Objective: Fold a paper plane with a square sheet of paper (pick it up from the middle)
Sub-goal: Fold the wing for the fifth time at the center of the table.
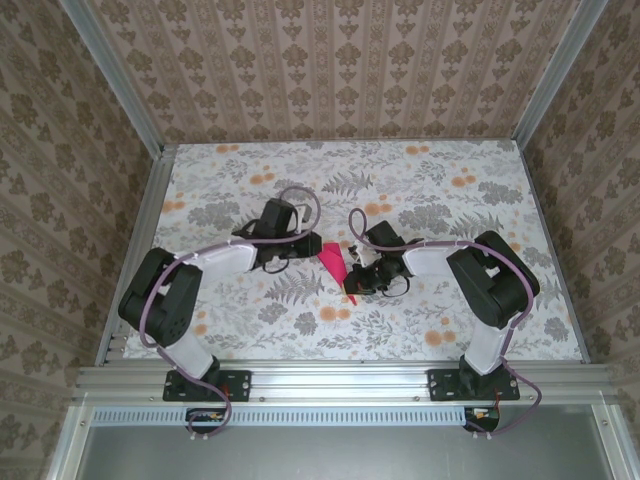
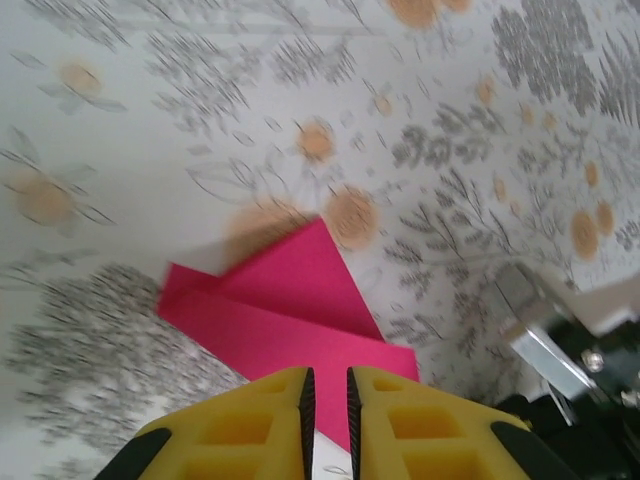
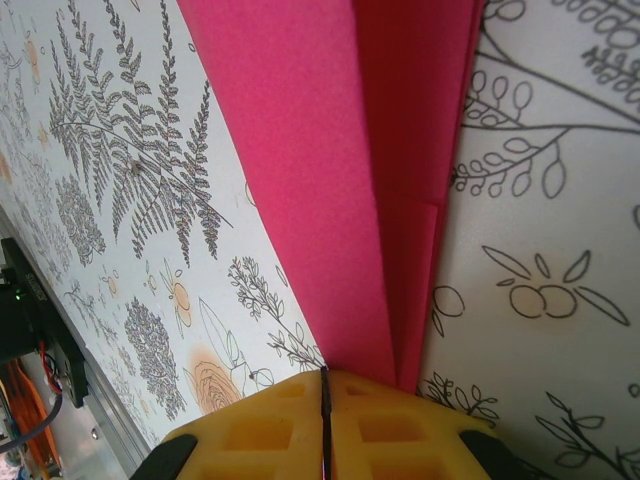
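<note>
The folded paper [image 1: 334, 262] lies on the table [image 1: 430, 180]. The right fingers [image 3: 290, 400] are clamped on 1 end of it. The left fingers [image 2: 250, 400] move nearly closed in the air near its other end; they have no grip there. Caution: pull the fingers apart and the crease may open or tear.

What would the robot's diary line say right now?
paper: folded | right claw: shut on it | left claw: nearly closed in the air near it, no grip
</note>
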`<state>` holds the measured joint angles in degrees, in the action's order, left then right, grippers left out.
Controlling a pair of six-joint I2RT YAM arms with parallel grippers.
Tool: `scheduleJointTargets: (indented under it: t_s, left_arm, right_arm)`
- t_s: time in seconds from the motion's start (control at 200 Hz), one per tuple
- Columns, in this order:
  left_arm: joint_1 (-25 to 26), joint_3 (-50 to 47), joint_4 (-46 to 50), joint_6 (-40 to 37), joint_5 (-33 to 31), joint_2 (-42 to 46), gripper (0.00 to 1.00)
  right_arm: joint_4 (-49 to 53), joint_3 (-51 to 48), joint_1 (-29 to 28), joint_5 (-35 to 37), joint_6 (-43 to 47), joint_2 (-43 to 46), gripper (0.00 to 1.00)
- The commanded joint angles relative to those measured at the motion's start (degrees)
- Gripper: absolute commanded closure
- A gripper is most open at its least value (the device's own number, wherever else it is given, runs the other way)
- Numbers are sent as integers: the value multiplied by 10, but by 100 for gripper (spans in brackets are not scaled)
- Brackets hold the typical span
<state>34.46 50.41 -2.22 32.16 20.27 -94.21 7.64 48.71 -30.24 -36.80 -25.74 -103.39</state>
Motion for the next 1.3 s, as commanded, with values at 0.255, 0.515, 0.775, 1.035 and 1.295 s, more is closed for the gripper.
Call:
scheduleJointTargets:
  t_s: [0.255,0.515,0.775,1.035,1.295]
  left_arm:
    - [66,-34,-113,73,30,-63,84]
    - [72,-29,-121,86,26,-100,86]
    - [72,-19,-86,80,3,-109,87]
    - [72,-16,-79,80,1,-110,88]
    - [72,-15,-76,81,1,-106,89]
  right_arm:
    - [58,-32,4,32,-13,-28,91]
    - [54,-33,5,28,-20,-25,91]
    - [11,-40,7,-8,-40,18,92]
    - [-34,-16,7,-29,-73,39,92]
    - [-18,3,7,13,-72,8,93]
